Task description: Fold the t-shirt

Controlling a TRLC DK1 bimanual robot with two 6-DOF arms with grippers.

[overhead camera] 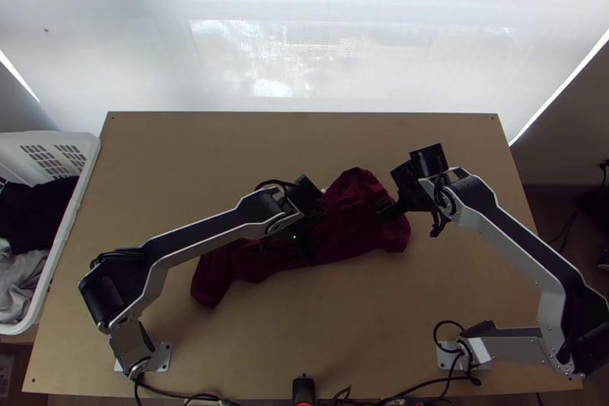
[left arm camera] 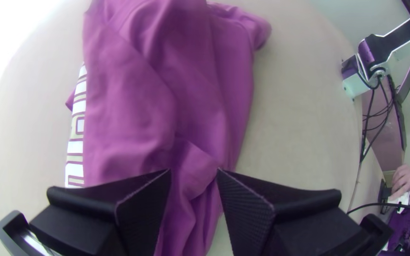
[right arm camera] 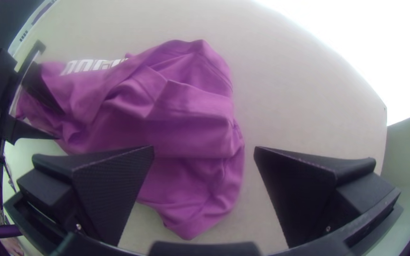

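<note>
Tabletop (overhead camera: 190,155) beneath inward-bent arms (overhead camera: 213,234): left claw (overhead camera: 314,240) parted, right claw (overhead camera: 405,217) wider, seemingly empty.

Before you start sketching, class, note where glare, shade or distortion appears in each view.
Top view: daylight glows through the blind beyond the table, leaving the t-shirt dark; left wrist view: white glare fills the upper left; right wrist view: glare at upper right, table edge bowed, lower corners dark.
</note>
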